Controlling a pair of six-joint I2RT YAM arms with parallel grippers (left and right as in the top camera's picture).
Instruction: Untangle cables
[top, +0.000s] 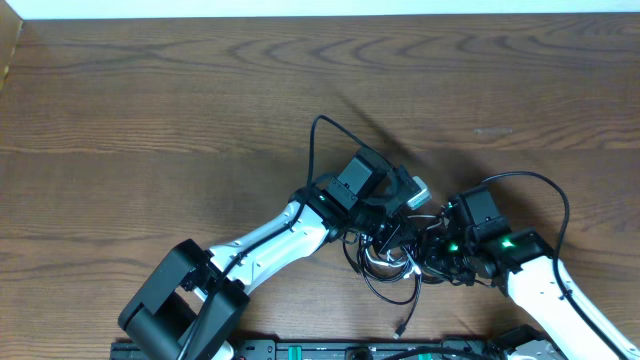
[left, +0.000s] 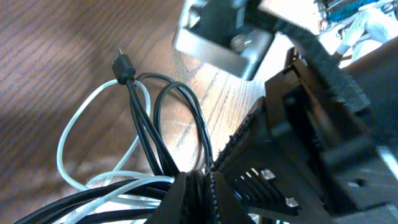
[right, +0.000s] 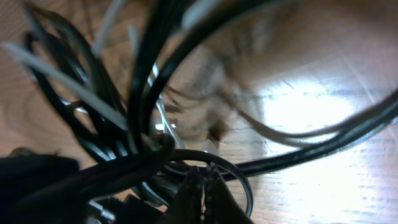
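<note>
The cables (top: 392, 262) lie in one knot of black and white cord on the table between my two arms. One loose black end with a plug (top: 400, 328) trails toward the front edge. My left gripper (top: 385, 238) (left: 198, 186) is shut on a bunch of black cables (left: 180, 118). A white cable (left: 68, 137) loops out to its left, beside a black plug (left: 122, 65). My right gripper (top: 437, 250) (right: 204, 182) is shut, its tips against a black cable loop (right: 239, 177); whether it pinches the loop is unclear. More black cables (right: 149, 74) cross close above it.
The wooden table (top: 150, 100) stretches to the left and back. A black rail (top: 350, 350) runs along the front edge. The thick arm wires (top: 322, 130) (top: 552, 190) arch over each wrist. The right arm's body (left: 311, 124) fills the right of the left wrist view.
</note>
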